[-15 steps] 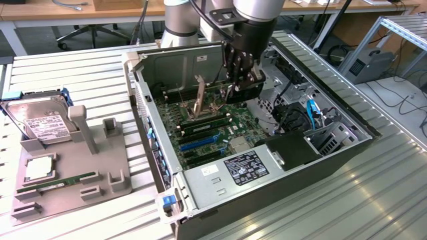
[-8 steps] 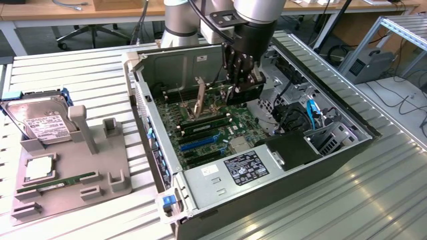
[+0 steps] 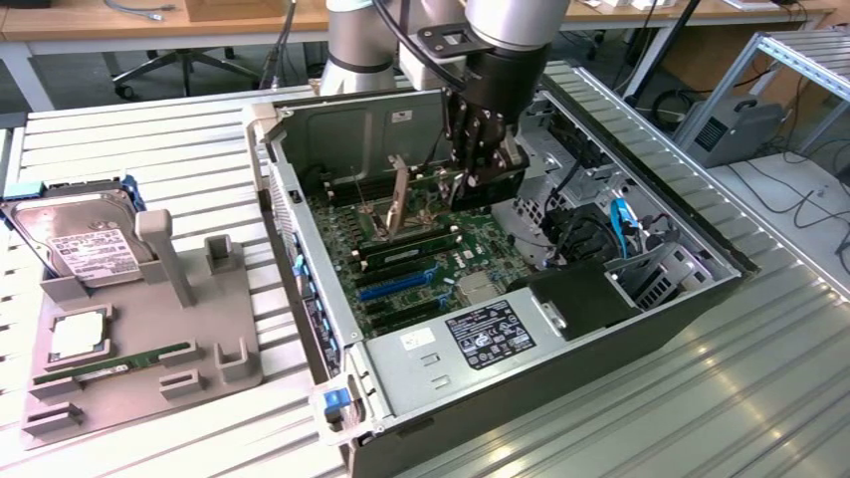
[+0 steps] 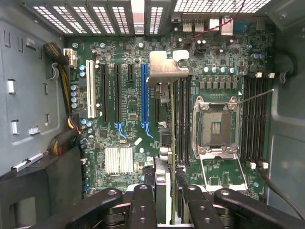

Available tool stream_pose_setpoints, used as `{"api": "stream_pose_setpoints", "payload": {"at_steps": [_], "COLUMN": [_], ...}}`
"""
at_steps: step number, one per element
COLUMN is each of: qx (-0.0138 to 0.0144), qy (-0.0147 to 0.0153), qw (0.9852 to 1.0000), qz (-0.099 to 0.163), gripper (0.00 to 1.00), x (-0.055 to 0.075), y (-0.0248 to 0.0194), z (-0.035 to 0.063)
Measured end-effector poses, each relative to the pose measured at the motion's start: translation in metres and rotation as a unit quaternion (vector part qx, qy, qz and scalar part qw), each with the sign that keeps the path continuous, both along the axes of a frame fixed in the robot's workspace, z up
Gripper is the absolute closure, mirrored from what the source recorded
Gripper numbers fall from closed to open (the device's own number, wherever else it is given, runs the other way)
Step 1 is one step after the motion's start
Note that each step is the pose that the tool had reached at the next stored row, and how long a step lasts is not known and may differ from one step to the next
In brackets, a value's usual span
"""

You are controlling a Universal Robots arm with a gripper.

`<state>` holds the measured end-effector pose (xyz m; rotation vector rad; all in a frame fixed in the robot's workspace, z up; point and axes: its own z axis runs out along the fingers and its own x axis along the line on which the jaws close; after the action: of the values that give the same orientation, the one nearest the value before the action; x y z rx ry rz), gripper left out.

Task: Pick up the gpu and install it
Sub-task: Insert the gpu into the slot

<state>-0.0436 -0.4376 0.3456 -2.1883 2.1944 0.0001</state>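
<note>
The gpu (image 4: 170, 143) shows edge-on in the wrist view, a thin card with its silver end bracket (image 4: 164, 69) at the far end. My gripper (image 4: 167, 193) is shut on it, with one black finger (image 4: 143, 200) on each side of the card. The card hangs above the motherboard (image 4: 119, 57), between the long blue slot (image 4: 144, 93) and the black memory slots. In the exterior view my gripper (image 3: 481, 179) reaches straight down into the open computer case (image 3: 306, 289), over the board's far half. Whether the card touches a slot I cannot tell.
An open CPU socket (image 4: 214, 124) lies beside the card. The power supply (image 3: 492, 334) and drive cages (image 3: 638, 269) crowd the case's near end. On the exterior view's left, a grey holder (image 3: 146, 339) carries a hard drive (image 3: 80, 244), a processor (image 3: 78, 334) and a RAM stick (image 3: 113, 366).
</note>
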Motion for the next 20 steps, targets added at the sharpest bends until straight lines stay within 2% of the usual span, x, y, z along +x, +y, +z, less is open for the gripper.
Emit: {"api": "stream_pose_setpoints", "payload": {"at_steps": [13,20], "qx": [0.0,0.0], "qy": [0.0,0.0], "qw": [1.0,1.0], "qz": [0.0,0.0], "gripper": [0.73,0.73], "x": [0.0,-0.001], "y": [-0.0002,-0.0009], "z": [-0.0034,-0.0166]}}
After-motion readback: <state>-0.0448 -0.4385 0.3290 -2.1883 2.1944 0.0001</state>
